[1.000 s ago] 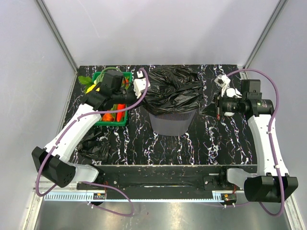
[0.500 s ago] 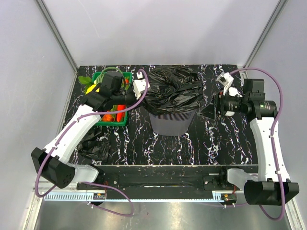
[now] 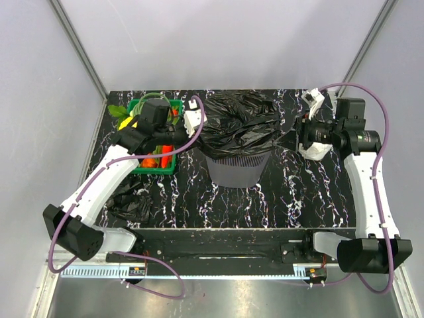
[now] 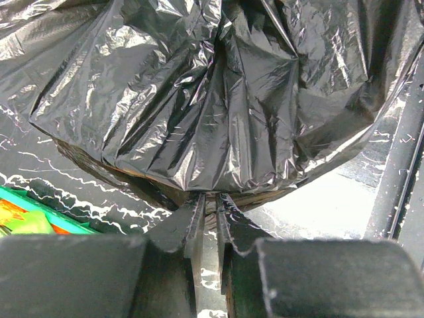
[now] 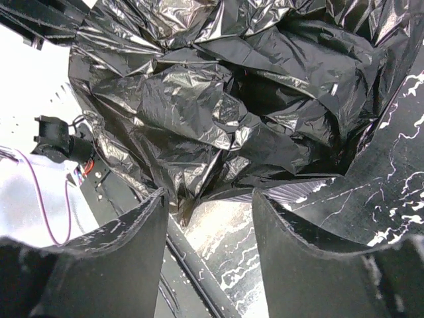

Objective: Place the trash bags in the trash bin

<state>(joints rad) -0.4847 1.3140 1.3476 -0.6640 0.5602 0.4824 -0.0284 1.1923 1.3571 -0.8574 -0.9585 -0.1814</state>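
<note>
Top external view first: the grey mesh trash bin (image 3: 237, 171) stands upright near the middle of the bench (image 3: 291, 192). A big glossy black trash bag (image 3: 240, 119) is heaped over its mouth, hiding the rim from above. My left end effector (image 3: 201, 126) is right at the bag's left edge, reaching in over the green crate (image 3: 142, 167), which has orange and green things inside. On my left wrist camera the two fingers (image 4: 193, 225) stand almost together, a narrow slit between them, and the wrinkled film gathers into folds that run straight down into that slit, so I'm pinching the bag's edge. My right end effector (image 3: 296, 138) sits off the bin's right side, its open fingertips reaching the bag's right edge. On the right wrist camera those fingers (image 5: 136, 225) are spread wide with the bag's hanging corner between them, and the crumpled black film fills the view beyond, with a strip of grey mesh showing under it. A second bag (image 3: 131, 202), smaller and scrunched, lies on the bench in front of the crate, well apart from the bin.
</note>
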